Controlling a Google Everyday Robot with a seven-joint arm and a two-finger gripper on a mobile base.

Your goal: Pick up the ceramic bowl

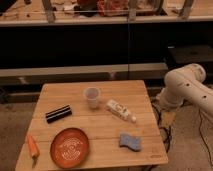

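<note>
In the camera view, your target, the round orange-red ceramic bowl (70, 147), sits upright on the pale slatted wooden table (100, 126), near the table's front edge and left of centre. Take the bowl as your landmark.

- **Just to its left:** a small orange carrot-shaped object (33, 146).
- **Behind it, slightly left:** a black rectangular bar (58, 113).
- **Behind it, to the right:** a clear plastic cup (92, 96), standing upright.
- **Further right of the cup:** a white bottle (120, 110), lying on its side.
- **To the bowl's right:** a blue sponge (130, 141).

Nothing touches the bowl, so its rim looks free to grasp. The white robot arm (187, 85) stands well to the right of the bowl, beyond the table's edge, probably held off so the table stays in plain sight. The gripper is out of view, so you cannot tell whether it is spread or closed.
</note>
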